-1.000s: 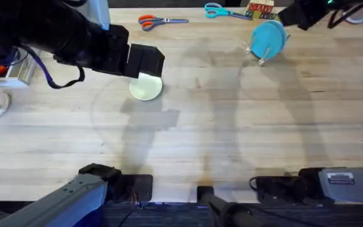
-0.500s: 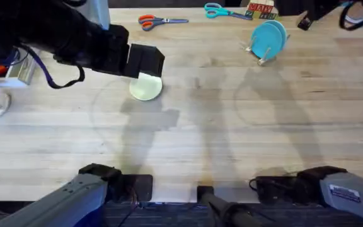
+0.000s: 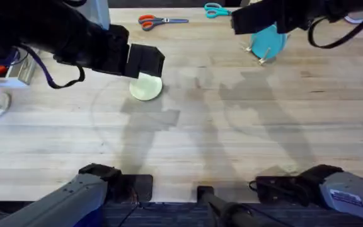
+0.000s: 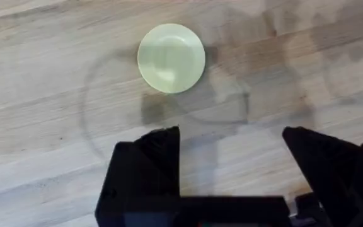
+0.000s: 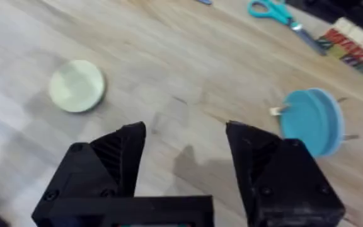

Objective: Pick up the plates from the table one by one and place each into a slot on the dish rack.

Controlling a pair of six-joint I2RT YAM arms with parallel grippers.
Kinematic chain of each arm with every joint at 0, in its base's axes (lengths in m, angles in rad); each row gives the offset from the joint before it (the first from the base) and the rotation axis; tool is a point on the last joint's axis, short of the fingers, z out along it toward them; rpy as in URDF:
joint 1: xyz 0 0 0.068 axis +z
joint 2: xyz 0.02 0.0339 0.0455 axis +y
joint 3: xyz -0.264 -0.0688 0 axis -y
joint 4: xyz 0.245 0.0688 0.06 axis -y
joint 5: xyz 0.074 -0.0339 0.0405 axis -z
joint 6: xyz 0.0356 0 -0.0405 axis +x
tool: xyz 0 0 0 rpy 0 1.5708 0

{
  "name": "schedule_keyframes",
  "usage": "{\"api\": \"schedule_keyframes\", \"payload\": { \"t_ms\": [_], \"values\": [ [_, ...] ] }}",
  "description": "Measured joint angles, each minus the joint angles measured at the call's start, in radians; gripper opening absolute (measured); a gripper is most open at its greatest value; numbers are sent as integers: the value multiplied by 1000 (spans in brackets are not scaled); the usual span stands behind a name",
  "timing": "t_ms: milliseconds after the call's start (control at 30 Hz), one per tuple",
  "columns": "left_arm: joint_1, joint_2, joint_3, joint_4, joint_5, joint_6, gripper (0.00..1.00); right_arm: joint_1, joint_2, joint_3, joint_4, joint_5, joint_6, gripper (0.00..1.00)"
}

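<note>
The pale yellow-cream plate (image 3: 146, 86) lies flat on the table (image 3: 232, 145), just in front of the left gripper (image 4: 232, 142), which hangs above it with its jaws spread wide and nothing between them. From the left wrist view the plate sits clear of both black fingers (image 4: 150, 157), untouched. Over at the far right side, two blue plates (image 3: 271, 39) stand on edge in the dish rack (image 3: 261, 57), its thin wooden pegs poking out beside them. The right gripper (image 5: 184, 148) hovers high over the table near the rack, jaws spread and empty. Orange-handled scissors (image 3: 159, 21) and teal-handled scissors (image 3: 222, 10) lie along the far edge, well apart from the plates.
</note>
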Motion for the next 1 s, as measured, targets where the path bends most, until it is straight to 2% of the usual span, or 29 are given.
{"api": "schedule_keyframes", "payload": {
  "t_ms": [300,367,400,667,1000],
  "values": [
    [0,0,0,0,0,0,993,8,0,0,-1,-182,143,882],
    [0,0,0,1,0,0,994,8,0,0,0,-196,155,978],
    [0,0,0,1,0,0,994,8,0,0,0,-201,158,987],
    [0,0,0,-47,0,0,993,8,0,0,0,-217,170,995],
    [0,0,0,-55,0,0,994,8,0,0,0,-221,174,994]
  ]
}}
